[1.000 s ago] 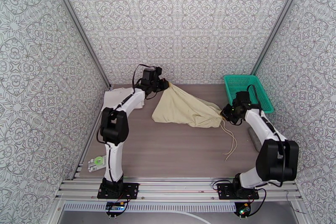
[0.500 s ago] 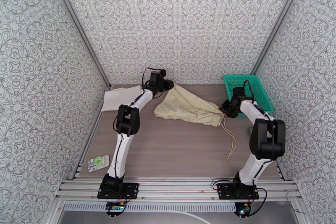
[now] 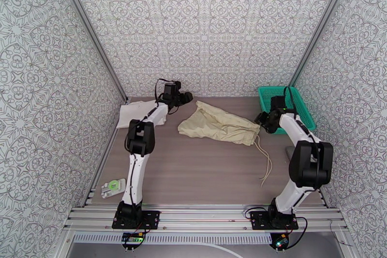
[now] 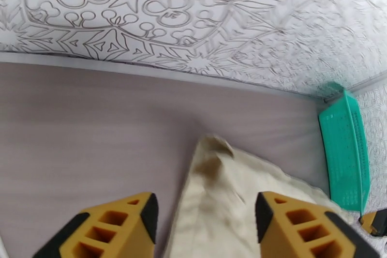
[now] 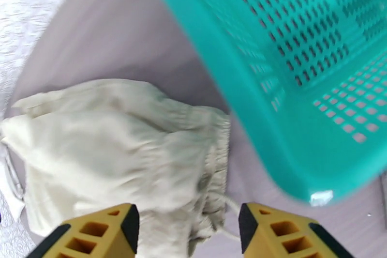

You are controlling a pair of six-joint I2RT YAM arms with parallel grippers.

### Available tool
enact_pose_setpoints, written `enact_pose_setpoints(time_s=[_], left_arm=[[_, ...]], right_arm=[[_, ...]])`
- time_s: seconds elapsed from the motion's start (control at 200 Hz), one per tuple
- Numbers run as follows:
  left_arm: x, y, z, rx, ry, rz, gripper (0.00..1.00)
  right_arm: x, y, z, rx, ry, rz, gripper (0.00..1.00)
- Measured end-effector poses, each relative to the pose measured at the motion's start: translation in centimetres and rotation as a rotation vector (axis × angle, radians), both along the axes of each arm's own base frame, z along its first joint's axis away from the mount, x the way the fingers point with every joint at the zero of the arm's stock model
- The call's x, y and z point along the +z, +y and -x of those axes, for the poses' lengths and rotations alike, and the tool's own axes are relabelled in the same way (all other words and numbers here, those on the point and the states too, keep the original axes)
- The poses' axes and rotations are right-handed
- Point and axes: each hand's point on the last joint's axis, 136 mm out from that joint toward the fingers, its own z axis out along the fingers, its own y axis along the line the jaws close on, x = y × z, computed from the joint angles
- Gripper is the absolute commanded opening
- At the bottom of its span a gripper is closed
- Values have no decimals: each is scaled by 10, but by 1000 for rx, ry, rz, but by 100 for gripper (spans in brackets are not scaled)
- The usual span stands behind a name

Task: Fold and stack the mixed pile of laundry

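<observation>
Beige garment [image 3: 217,126] lies rumpled; teal basket [image 3: 298,103] near.

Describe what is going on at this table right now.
Two robot arms are working on laundry. The beige garment lies crumpled on the table, its drawstring trailing toward the arms. The left gripper and right gripper hover open at its opposite ends, holding nothing. The white T-shirt lies at the far left, the teal basket at the far right.

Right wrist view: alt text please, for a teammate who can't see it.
A crumpled beige garment lies on the table, its gathered waistband near a teal mesh basket. The two yellow fingers stand open in the foreground, holding nothing.
</observation>
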Motion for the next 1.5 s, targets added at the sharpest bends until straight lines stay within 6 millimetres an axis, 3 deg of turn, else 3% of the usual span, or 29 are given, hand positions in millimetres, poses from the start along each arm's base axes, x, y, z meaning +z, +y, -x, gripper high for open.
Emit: enact_pose_setpoints(time_s=[0.12,0.24,0.355,0.48,0.58,0.66,0.94,1.08,1.32,1.415,1.5], left_arm=[[36,-9,34,-50,-44,-23,36],[52,-31,62,-125,-68,-22,33],[36,-55,76,-192,-38,-26,30],[-3,-77,85,-250,36,-25,30],[-35,-83,88,-262,94,-36,29],[-55,-83,90,-263,134,-45,29],[-82,-71,99,-248,202,-62,28],[-94,-58,102,-228,238,-75,28],[-117,-42,111,-209,278,-112,27],[-118,-38,120,-210,281,-121,27],[-117,-33,133,-208,296,-128,24]], right_arm=[[20,26,3,74,-61,-11,48],[18,55,3,153,-66,-57,38],[-4,76,-3,205,-30,-116,33],[-43,90,-11,238,49,-173,33],[-65,91,-17,238,96,-178,32],[-71,92,-28,238,98,-177,32],[-55,76,-77,213,18,-163,38],[-62,66,-89,194,28,-142,41],[-69,55,-77,195,95,-91,47],[-53,55,-67,208,81,-67,48],[-25,60,-53,222,38,-49,48]])
